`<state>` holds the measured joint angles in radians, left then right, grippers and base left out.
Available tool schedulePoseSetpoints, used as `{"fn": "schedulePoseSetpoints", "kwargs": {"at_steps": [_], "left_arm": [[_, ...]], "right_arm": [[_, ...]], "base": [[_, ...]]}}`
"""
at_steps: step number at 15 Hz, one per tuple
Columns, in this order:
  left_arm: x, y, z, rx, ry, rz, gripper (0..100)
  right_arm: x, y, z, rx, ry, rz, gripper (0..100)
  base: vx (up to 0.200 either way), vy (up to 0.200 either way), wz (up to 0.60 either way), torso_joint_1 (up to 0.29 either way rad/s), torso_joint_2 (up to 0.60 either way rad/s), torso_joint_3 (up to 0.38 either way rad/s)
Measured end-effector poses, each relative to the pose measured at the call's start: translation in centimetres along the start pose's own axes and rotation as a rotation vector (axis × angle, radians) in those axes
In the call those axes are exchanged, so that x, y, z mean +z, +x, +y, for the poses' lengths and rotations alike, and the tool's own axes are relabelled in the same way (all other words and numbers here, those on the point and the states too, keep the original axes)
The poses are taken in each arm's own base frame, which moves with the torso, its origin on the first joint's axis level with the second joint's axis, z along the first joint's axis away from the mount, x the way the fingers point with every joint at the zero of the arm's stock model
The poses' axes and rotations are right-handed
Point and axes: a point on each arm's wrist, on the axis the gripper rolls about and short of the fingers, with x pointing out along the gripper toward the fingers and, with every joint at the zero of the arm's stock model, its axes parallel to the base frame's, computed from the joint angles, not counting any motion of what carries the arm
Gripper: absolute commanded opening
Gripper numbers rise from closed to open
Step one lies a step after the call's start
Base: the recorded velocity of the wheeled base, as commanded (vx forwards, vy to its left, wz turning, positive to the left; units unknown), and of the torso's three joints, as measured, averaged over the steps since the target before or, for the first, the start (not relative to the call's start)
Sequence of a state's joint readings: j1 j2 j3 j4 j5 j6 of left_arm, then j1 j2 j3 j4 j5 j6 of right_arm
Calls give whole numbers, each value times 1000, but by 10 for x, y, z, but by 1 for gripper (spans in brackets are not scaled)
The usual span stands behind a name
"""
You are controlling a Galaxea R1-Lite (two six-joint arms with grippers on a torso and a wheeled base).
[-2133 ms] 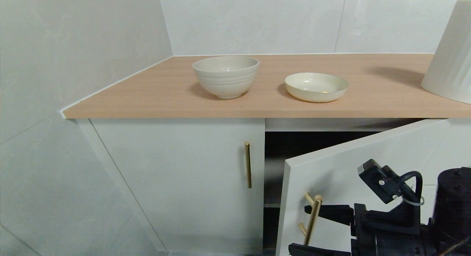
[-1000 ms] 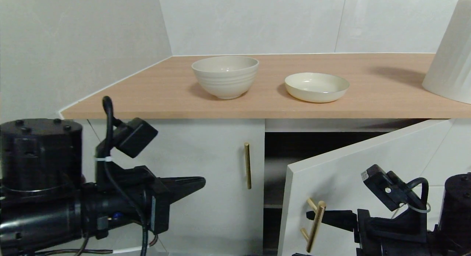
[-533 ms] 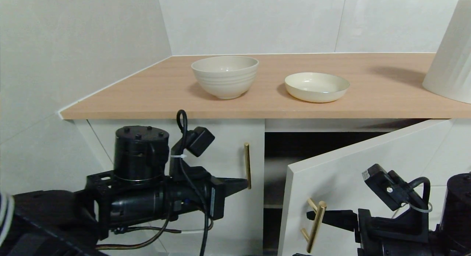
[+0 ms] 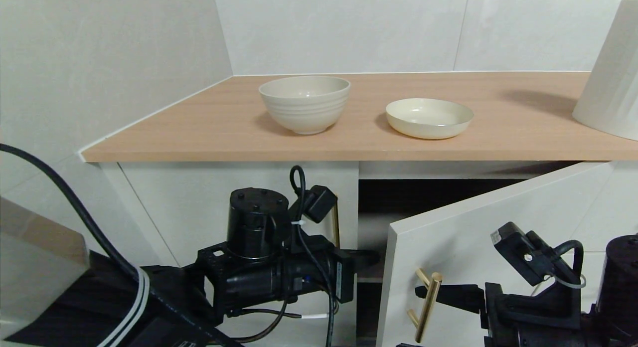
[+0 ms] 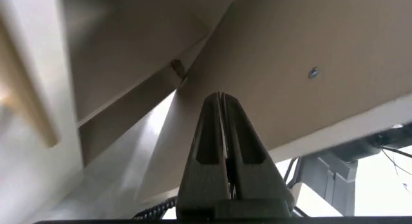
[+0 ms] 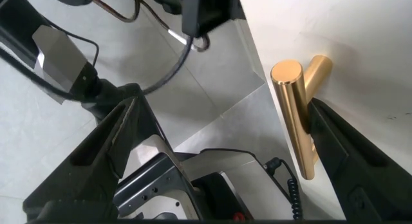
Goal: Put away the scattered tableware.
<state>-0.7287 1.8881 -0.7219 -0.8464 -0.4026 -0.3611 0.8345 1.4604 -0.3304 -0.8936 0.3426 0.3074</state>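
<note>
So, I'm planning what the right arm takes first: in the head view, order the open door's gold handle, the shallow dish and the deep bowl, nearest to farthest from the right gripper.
From the right gripper:
1. The gold handle, between its fingers, on the open door.
2. The shallow dish, up on the counter.
3. The deep bowl, on the counter, farther left.

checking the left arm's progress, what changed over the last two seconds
The left gripper, shut, came into view from the left and swept right across the closed left door; its tip now reaches the cabinet opening. Nothing was grasped or released. The right gripper stayed open around the right door's handle, that door stayed ajar, and the bowl and dish stayed on the counter.
</note>
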Motion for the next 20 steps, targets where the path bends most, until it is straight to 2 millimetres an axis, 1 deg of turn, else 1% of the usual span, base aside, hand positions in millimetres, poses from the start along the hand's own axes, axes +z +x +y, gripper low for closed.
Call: {"fn": "schedulePoseSetpoints", "kwargs": {"at_steps": [3, 5, 7, 11, 13, 17, 20], "left_arm": [[0, 17, -2, 31, 5, -12, 0], [-6, 26, -10, 24, 12, 9, 0], [-10, 31, -17, 6, 18, 27, 0], [-13, 33, -22, -4, 22, 38, 0], [-12, 32, -23, -5, 23, 36, 0], [-11, 31, -24, -6, 25, 28, 0], [-12, 31, -25, -11, 26, 33, 0]], "right_arm": [[0, 0, 0, -2, -1, -1, 100], [0, 0, 0, -3, -1, -2, 100], [0, 0, 0, -3, 0, -2, 100], [1, -1, -2, -20, 0, -7, 100], [3, -4, -8, -61, 8, -18, 100], [6, -17, -24, -157, 28, -28, 100], [4, -26, -25, -186, 17, -32, 100]], "base": [[0, 0, 0, 0, 0, 0], [0, 0, 0, 0, 0, 0], [0, 0, 0, 0, 0, 0], [0, 0, 0, 0, 0, 0], [0, 0, 0, 0, 0, 0], [0, 0, 0, 0, 0, 0], [0, 0, 0, 0, 0, 0]]}}
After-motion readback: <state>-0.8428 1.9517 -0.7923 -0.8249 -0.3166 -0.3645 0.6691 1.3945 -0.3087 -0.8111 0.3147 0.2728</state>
